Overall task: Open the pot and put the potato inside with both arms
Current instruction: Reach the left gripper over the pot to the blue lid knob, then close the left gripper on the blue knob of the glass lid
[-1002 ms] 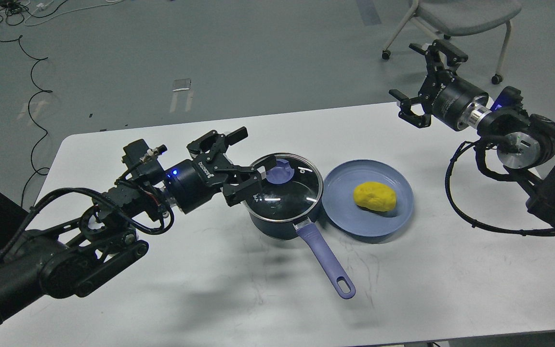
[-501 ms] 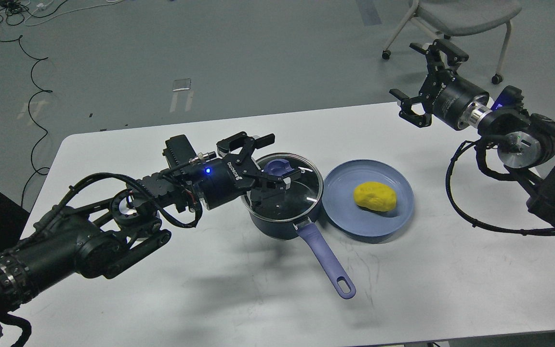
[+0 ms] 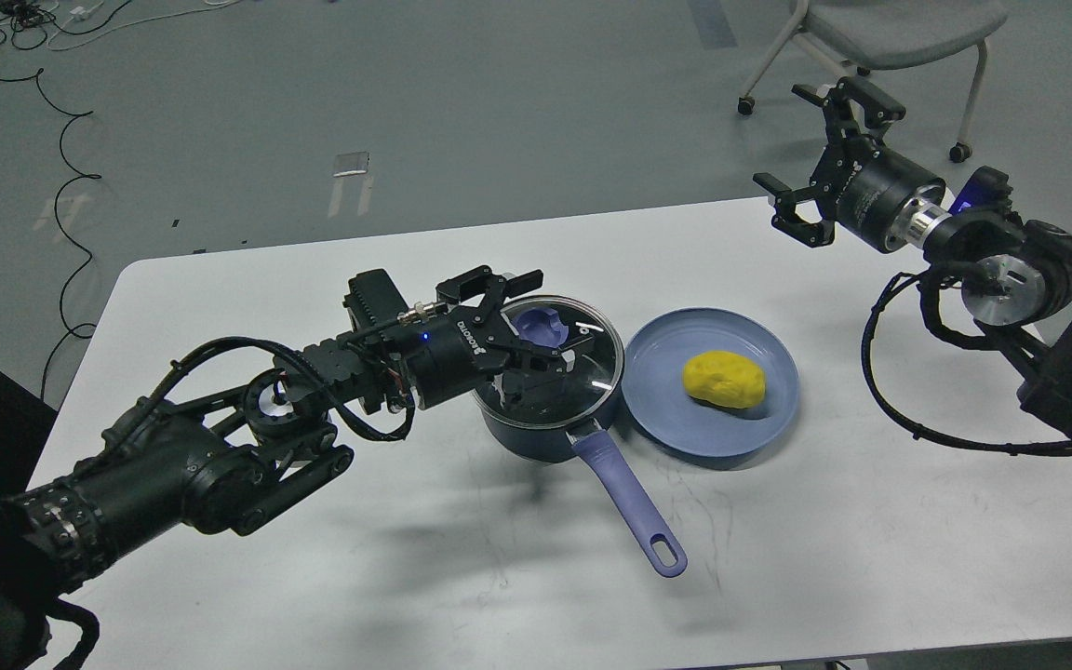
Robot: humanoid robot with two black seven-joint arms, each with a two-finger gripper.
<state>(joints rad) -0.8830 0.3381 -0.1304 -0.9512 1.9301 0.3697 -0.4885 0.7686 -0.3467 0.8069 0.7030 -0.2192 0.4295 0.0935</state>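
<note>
A dark blue pot (image 3: 536, 433) with a purple handle (image 3: 629, 502) stands mid-table, covered by a glass lid (image 3: 582, 368) with a purple knob (image 3: 541, 326). My left gripper (image 3: 545, 316) is open, its fingers either side of the knob, just above the lid. A yellow potato (image 3: 724, 379) lies on a blue plate (image 3: 666, 419) right of the pot. My right gripper (image 3: 810, 154) is open and empty, raised over the table's far right edge, well away from the potato.
The white table (image 3: 406, 558) carries only the pot and plate. A grey chair (image 3: 890, 37) stands behind the table at the right. Cables (image 3: 52, 140) lie on the floor at the far left.
My left arm has moved down and a little right, bringing its open gripper from over the lid's left part to around the knob. The right arm has stayed still.
</note>
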